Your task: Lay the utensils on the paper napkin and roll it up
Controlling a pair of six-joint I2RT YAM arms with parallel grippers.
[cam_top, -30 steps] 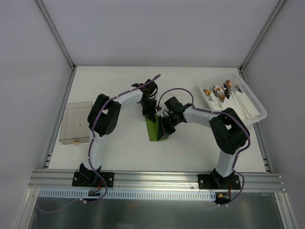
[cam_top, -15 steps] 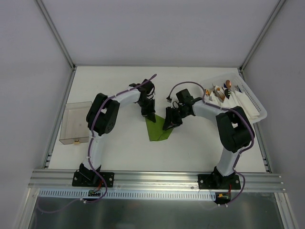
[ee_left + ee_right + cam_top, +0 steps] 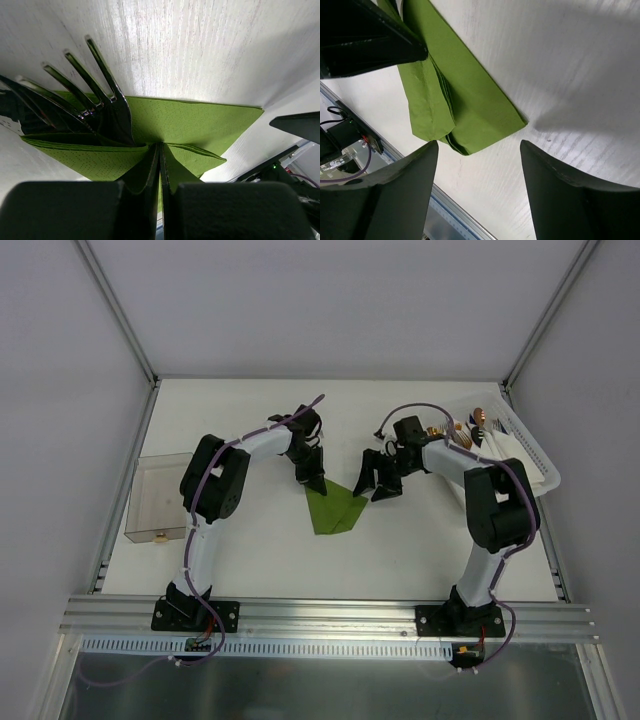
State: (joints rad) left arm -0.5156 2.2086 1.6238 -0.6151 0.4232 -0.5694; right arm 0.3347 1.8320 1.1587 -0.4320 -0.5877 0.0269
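The olive-green paper napkin (image 3: 335, 508) lies folded at mid-table, one flap spread to the right. My left gripper (image 3: 313, 480) is shut on a pinched fold at the napkin's far left corner (image 3: 161, 147). In the left wrist view a fork (image 3: 85, 85), one of the utensils, pokes its tines out from under the napkin (image 3: 195, 120). From above the utensils are hidden inside the paper. My right gripper (image 3: 378, 481) hangs open just right of the napkin, apart from it. In its own view the fingers (image 3: 400, 200) stand wide over bare table (image 3: 479, 145), just beyond the napkin's folded end (image 3: 460, 105).
A clear plastic box (image 3: 160, 498) sits at the left table edge. A white basket (image 3: 535, 470) at the back right holds white napkins and copper-tipped cutlery. An aluminium rail (image 3: 330, 612) runs along the near edge. The left gripper's black finger (image 3: 365, 45) shows in the right wrist view.
My right gripper has let go of the napkin, opened wide and drawn away to the right. The released flap has sprung open to the right. The left gripper kept its pinch.
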